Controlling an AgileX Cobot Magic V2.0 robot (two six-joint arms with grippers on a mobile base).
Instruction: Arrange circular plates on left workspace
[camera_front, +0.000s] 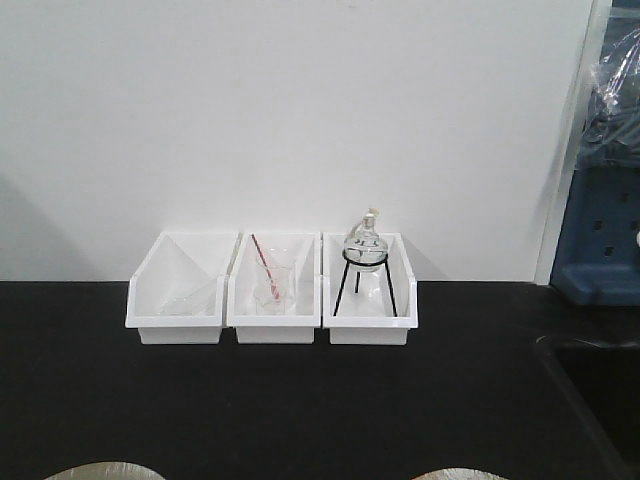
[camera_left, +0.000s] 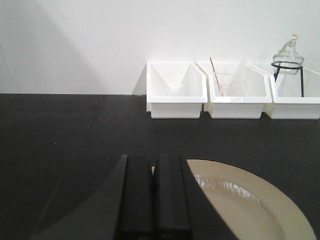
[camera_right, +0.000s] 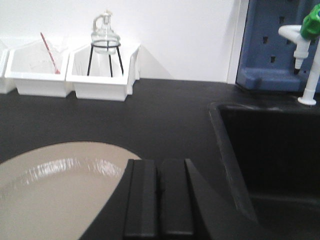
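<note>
Nearest the left wrist camera, the left gripper (camera_left: 152, 200) has its fingers pressed together on nothing, low over the rim of the left circular plate (camera_left: 240, 205); whether it touches that rim I cannot tell; the right gripper (camera_right: 159, 200) is likewise closed and empty, just beside the edge of the right circular plate (camera_right: 55, 195). Both plates lie flat, beige face up, at the near edge of the black desk (camera_front: 300, 400), well apart from each other. The risk, as I judge it, lies in the grasp: a glossy rim lying flat gives little purchase, so fingers may skid and shove the plate instead of lifting it; the right circular plate lies near the sink (camera_right: 270, 150), and a push that way could tip it in. Further back, three white bins (camera_front: 272, 300) of glassware stand against the wall; a high, wide carry could clip them.
</note>
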